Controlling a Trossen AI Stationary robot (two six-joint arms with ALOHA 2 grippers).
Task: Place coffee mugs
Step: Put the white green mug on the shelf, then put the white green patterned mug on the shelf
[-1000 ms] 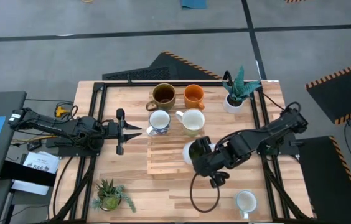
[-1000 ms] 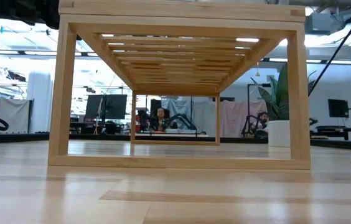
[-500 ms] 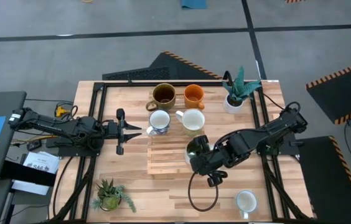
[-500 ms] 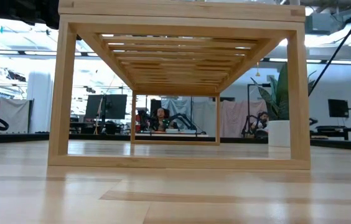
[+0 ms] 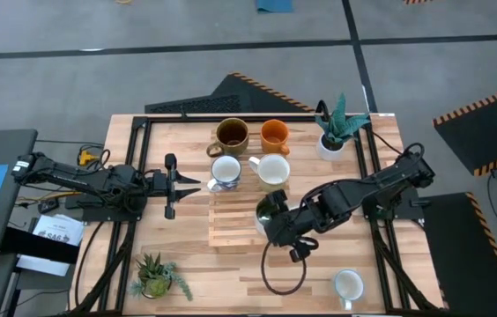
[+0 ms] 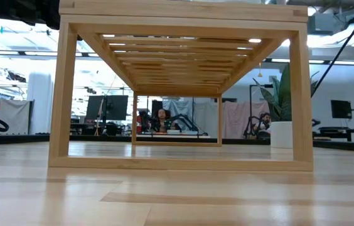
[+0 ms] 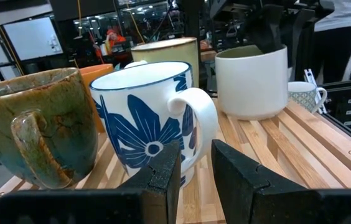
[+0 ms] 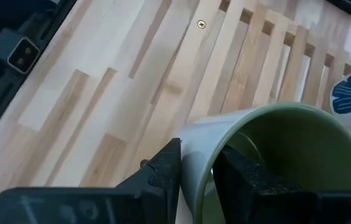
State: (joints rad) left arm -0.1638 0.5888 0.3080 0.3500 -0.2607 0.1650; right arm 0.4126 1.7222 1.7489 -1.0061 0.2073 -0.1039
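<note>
With the olive mug down on the slatted rack (image 5: 231, 220), clear of the cream mug (image 5: 273, 169), draw the right pincer's opened fingers off its rim; the left pincer (image 5: 185, 185) waits, fingers slightly apart.

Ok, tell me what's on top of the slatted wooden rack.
Five mugs stand on the slatted wooden rack: brown mug, orange mug, blue-flowered white mug, cream mug and green-lined white mug. The right gripper's opened fingers are around the green-lined mug's rim; the slats beneath are hidden.
</note>
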